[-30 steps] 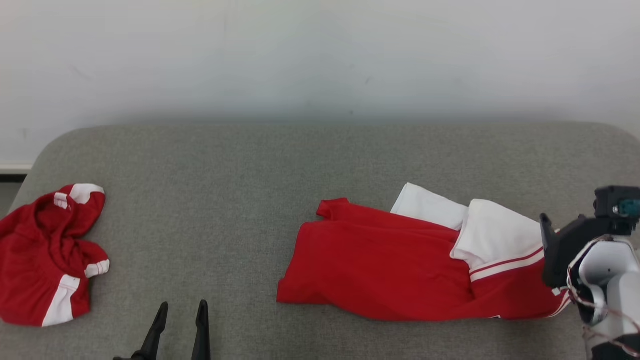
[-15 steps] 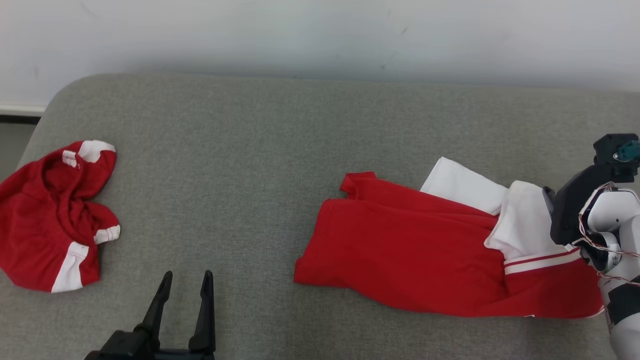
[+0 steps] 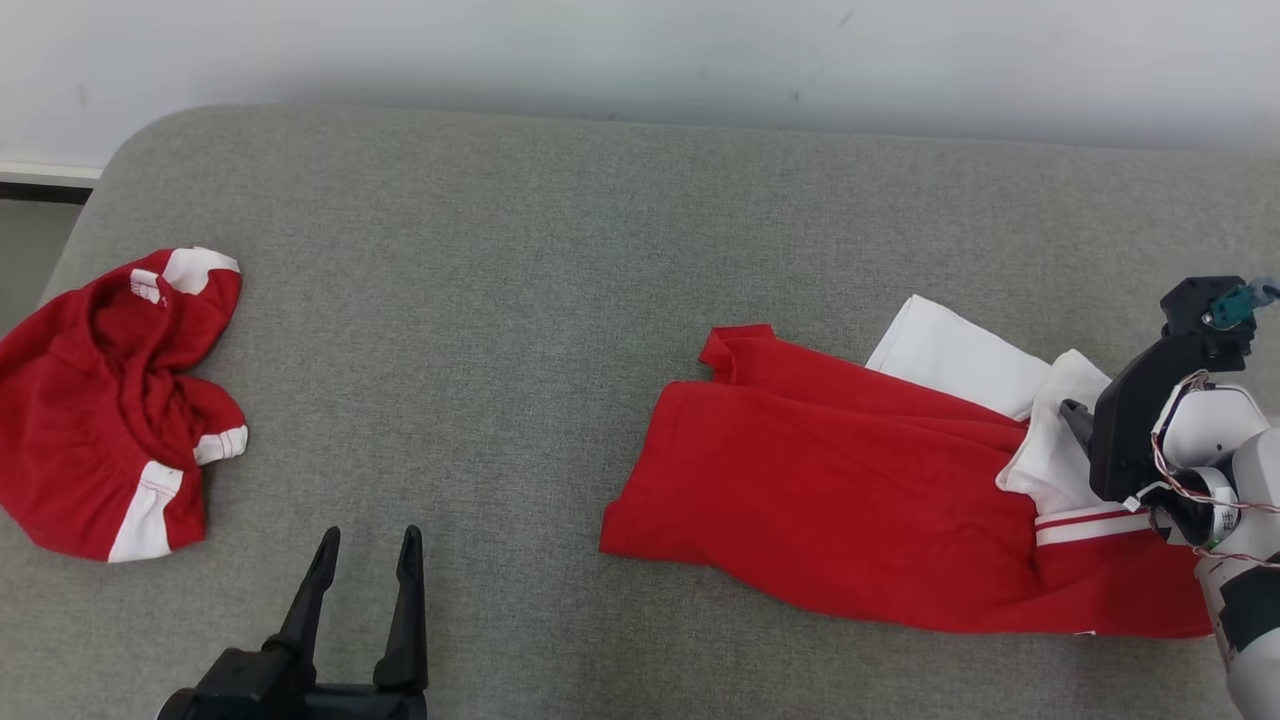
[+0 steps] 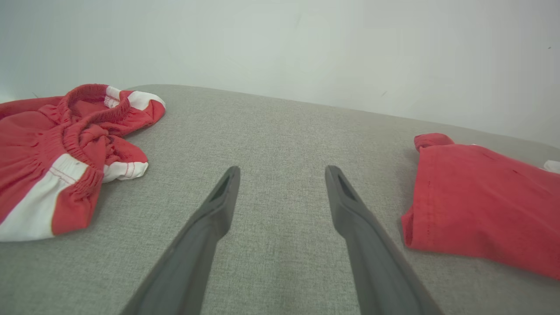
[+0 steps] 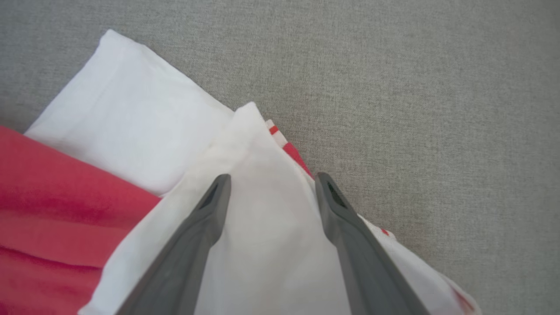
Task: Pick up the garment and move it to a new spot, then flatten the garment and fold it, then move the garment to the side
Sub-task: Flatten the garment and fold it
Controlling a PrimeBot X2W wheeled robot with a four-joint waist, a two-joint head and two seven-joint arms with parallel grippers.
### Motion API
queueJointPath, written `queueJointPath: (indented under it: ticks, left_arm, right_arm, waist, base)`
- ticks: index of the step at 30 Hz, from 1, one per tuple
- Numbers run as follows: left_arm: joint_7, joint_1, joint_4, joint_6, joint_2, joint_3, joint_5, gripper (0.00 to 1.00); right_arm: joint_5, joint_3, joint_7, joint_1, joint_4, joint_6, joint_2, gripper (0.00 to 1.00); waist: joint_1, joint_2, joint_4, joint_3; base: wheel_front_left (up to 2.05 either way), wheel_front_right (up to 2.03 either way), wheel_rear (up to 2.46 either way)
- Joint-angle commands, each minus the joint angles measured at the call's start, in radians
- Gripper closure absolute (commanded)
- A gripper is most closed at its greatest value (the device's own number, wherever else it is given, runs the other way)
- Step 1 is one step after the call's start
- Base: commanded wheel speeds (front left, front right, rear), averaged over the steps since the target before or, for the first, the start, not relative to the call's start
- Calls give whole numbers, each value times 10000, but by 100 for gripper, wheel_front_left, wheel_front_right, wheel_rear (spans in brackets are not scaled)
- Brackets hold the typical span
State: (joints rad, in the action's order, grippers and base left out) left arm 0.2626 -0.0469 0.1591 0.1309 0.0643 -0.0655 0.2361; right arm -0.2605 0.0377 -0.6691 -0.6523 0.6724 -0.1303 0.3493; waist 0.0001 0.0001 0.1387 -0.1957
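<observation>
A red and white garment lies folded into a long strip on the right of the grey cushion. In the left wrist view its red end shows at the right. My right gripper hangs open over its white end, fingers pointing down. In the right wrist view the right gripper is spread just above the white cloth, gripping nothing. A second red and white garment lies crumpled at the far left. My left gripper stands open and empty at the front, between the two.
The cushion's rounded left edge drops off beside the crumpled garment. A white wall runs behind the cushion. Bare grey fabric stretches between the two garments.
The head camera has tilted down and turned, so the whole picture shifted. My left gripper reaches further into view. My right gripper now covers more of the white end. Both stay open.
</observation>
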Motion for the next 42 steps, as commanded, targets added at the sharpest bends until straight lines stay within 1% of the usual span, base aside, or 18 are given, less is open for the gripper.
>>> queueJointPath:
  ticks: [1,2,3,4,5,6,10,13,17,21,27,30,33,34,35,39,42]
  left_arm:
    - [34,-131,-9,-10,-10,22,-55,0]
    - [34,-147,-3,-10,-16,20,-65,0]
    - [34,-160,4,-10,-19,18,-71,0]
    - [34,-169,10,-10,-19,18,-72,0]
    - [34,-176,13,-10,-23,22,-76,0]
    - [34,-176,18,-10,-27,24,-76,0]
    - [34,-207,38,-10,-33,47,-91,0]
    - [34,-166,51,-10,-44,103,-101,0]
    - [34,-29,67,-10,-61,204,-120,0]
    - [34,42,54,-10,-70,210,-128,0]
    - [34,-17,132,-10,-83,108,-136,0]
    - [34,59,194,-10,-84,93,-131,0]
    - [34,189,230,-10,-87,122,-128,0]
    - [34,242,236,-10,-89,126,-133,0]
    - [34,297,254,-10,-91,142,-140,0]
    - [34,447,274,-10,-97,185,-142,0]
    - [34,585,288,-10,-100,236,-139,0]
  right_arm:
    - [-107,78,23,164,6,-9,96,28]
    - [-163,137,48,195,14,-7,147,52]
    - [-188,184,60,215,32,-9,187,60]
    - [-209,207,81,211,60,-7,211,72]
    - [-227,237,105,186,79,-7,231,91]
    - [-222,252,136,166,95,-7,258,100]
    - [-82,83,423,52,172,-9,357,100]
    - [98,-319,835,-19,205,-7,381,100]
    - [526,-1152,1121,135,229,-7,330,100]
    - [1276,-2319,1271,312,281,-7,265,100]
    - [2637,-4195,1258,717,339,-7,-224,100]
    - [3226,-4812,1086,1014,188,-7,-601,100]
    - [3519,-5242,923,1366,1,-7,-999,100]
    - [3592,-5326,912,1480,-90,-7,-1111,82]
    - [3636,-5472,998,1552,-235,-9,-1231,0]
    - [3631,-5714,1398,1891,-849,-7,-1639,0]
    - [3516,-5512,1925,2178,-1468,-7,-1819,0]
  waist:
    - [-1,-1,-31,-12]
    - [-1,-1,-45,-15]
    - [-1,-1,-56,-18]
    - [-1,-1,-68,-20]
    - [-1,-1,-79,-23]
    - [-1,-1,-88,-26]
    - [-1,-1,-127,-36]
    - [-1,-1,-175,4]
    - [-1,-1,-305,149]
    - [-1,-1,-448,282]
    - [-1,-1,-501,458]
    - [-1,-1,-501,611]
    - [-1,-1,-514,776]
    - [-1,-1,-524,832]
    - [-1,-1,-539,902]
    - [-1,-1,-619,1174]
    - [-1,-1,-720,1416]
  base:
    - [0,0,0]
    - [0,0,0]
    - [0,0,0]
    - [0,0,0]
    - [0,0,0]
    - [0,0,0]
    - [0,0,0]
    - [0,0,0]
    - [0,0,0]
    - [0,0,0]
    - [0,0,0]
    - [0,0,0]
    - [0,0,0]
    - [0,0,0]
    - [0,0,0]
    - [0,0,0]
    - [0,0,0]
